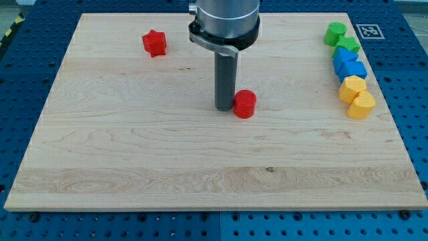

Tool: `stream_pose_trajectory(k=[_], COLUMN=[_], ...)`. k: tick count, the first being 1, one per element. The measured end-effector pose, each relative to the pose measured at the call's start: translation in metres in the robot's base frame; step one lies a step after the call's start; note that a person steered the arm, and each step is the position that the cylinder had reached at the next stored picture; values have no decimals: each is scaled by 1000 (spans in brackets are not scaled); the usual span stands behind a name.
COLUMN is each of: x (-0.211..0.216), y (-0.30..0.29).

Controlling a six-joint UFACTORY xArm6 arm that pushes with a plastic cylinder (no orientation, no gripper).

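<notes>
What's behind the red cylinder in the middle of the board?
Bare wooden board toward the view's top. My tip stands beside the red cylinder, on its left. The strip right behind it is hidden.

The board (134,154) is pale wood with fine grain, on a blue table (408,80) dotted with holes. Dark grey rod; my tip (224,108) too. Red cylinder (245,104), red star (154,43). Two green blocks (341,39), two blue blocks (349,63), two yellow blocks (356,96). A black-and-white tag (369,31) sits top right

Arm (224,20) cut off at view's top; shapes of stacked green blocks (341,39) unclear.
</notes>
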State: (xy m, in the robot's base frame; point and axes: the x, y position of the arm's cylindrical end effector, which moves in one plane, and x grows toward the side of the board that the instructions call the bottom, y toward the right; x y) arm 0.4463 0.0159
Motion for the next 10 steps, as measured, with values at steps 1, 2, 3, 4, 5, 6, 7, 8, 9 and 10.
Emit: stream_pose_trajectory(k=[1, 2, 3, 4, 5, 6, 7, 8, 9, 10], x=[-4, 5, 9, 9, 9, 10, 10, 10, 7, 7], y=[11, 17, 26, 42, 46, 56, 64, 71, 96, 113])
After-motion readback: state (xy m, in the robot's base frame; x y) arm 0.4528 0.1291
